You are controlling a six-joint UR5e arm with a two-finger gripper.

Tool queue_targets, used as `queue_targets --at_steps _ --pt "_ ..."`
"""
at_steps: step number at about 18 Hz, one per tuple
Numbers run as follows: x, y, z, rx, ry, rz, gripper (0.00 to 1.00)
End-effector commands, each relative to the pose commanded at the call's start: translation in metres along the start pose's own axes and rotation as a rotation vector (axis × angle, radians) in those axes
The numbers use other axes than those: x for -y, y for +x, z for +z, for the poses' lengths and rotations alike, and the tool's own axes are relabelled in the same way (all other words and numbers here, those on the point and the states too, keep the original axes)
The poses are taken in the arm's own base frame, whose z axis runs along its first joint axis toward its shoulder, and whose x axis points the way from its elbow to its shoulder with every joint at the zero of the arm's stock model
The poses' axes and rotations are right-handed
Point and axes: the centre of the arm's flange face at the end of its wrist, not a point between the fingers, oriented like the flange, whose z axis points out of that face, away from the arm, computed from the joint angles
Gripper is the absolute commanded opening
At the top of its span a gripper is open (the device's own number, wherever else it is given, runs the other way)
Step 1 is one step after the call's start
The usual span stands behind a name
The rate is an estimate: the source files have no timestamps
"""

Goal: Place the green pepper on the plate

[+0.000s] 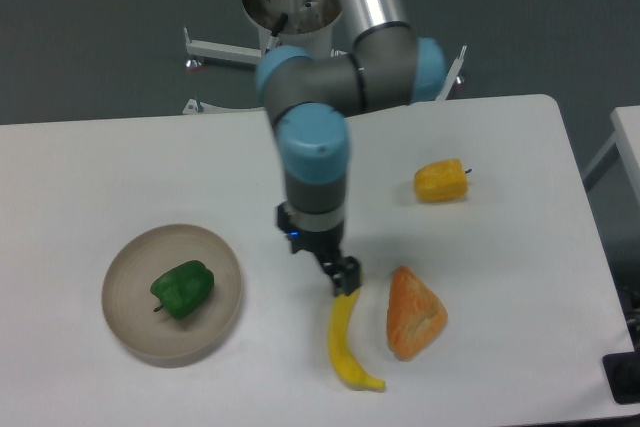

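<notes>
The green pepper lies inside the beige plate at the left front of the table, its stem end pointing left. My gripper hangs to the right of the plate, well apart from it, with its tips high above the level of a banana. It holds nothing that I can see. The fingers are small and dark, and I cannot tell whether they are open or shut.
A yellow-orange pepper lies at the right rear. An orange wedge-shaped piece like bread lies right of the banana. The table's right edge and the arm's base at the rear bound the space.
</notes>
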Motion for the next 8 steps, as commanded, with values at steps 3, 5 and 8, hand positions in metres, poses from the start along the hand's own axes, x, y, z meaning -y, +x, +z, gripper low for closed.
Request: queue_targets --at_steps 3,5,8 --pt "-0.0075 -0.0054 0.0033 0.011 -0.020 -0.003 1.00" --pt "-0.0112 -0.0072 0.0047 0.023 -0.060 -0.001 1.00" --pt "-0.0118 -0.0091 0.0007 0.030 -0.060 -0.001 1.00"
